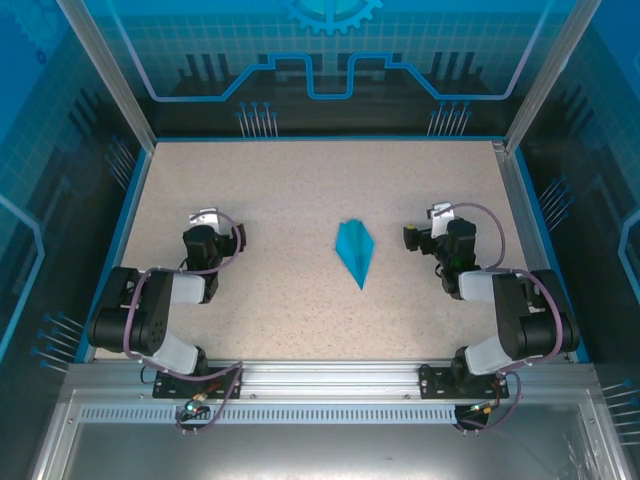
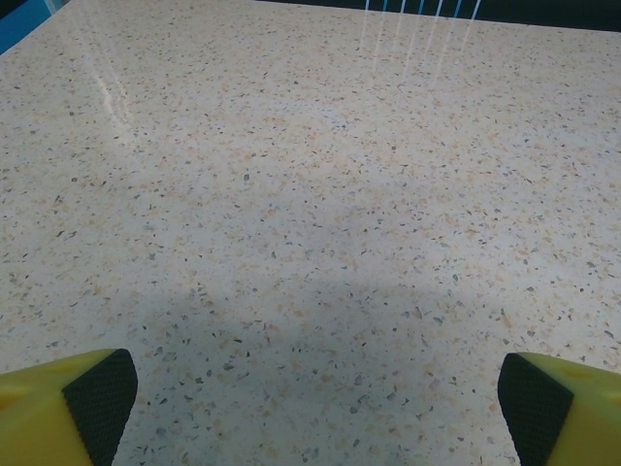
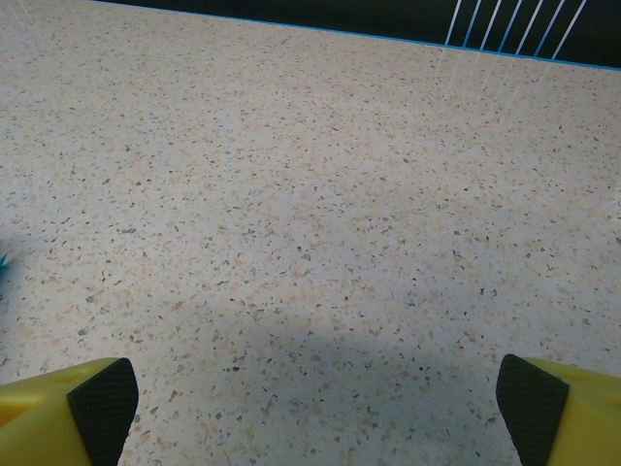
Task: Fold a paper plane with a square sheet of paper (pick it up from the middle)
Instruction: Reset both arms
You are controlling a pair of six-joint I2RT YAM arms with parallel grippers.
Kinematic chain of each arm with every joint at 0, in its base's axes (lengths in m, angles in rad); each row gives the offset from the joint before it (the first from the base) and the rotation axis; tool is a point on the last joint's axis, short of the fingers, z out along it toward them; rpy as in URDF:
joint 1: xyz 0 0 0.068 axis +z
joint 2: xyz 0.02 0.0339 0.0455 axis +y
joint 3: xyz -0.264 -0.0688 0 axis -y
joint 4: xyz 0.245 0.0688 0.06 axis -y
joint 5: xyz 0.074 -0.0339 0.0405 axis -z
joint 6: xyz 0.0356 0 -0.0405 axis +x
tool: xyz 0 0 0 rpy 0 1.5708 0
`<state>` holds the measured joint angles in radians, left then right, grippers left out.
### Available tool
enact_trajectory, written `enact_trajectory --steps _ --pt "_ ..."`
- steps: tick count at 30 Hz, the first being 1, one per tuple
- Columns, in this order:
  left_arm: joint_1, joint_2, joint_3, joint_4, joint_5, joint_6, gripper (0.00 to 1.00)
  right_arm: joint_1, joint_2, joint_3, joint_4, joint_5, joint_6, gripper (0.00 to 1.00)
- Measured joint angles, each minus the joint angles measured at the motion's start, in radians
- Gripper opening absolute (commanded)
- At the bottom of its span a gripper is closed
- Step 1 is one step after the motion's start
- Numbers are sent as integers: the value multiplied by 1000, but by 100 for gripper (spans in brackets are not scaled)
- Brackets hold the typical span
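Observation:
The square sheet of paper lies folded into a cyan-blue paper plane (image 1: pixel 356 250), kite-shaped, flat on the speckled table (image 1: pixel 300 180) at mid-table, its sharp point toward the near edge. My left gripper (image 1: pixel 208 222) rests low over the table well to the plane's left. It is open: in the left wrist view the gripper (image 2: pixel 320 413) has only bare table between its yellow fingers (image 2: pixel 97 400). My right gripper (image 1: pixel 438 220) sits to the plane's right, also open, with bare table between its fingers (image 3: pixel 99 403) in the right wrist view (image 3: pixel 320 413). A cyan sliver (image 3: pixel 3 262) touches that view's left edge.
Blue-trimmed walls (image 1: pixel 135 190) enclose the table on the left, right and far sides. A metal rail (image 1: pixel 330 375) carrying both arm bases runs along the near edge. Thin blue rods (image 3: pixel 505 24) stand at the back wall.

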<state>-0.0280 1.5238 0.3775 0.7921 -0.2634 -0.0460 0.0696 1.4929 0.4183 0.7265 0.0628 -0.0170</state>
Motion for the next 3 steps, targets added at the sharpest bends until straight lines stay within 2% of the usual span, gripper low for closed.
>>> enact_trajectory --steps 3 --pt "0 0 0 0 0 0 99 0 0 0 0 -2 0 99"
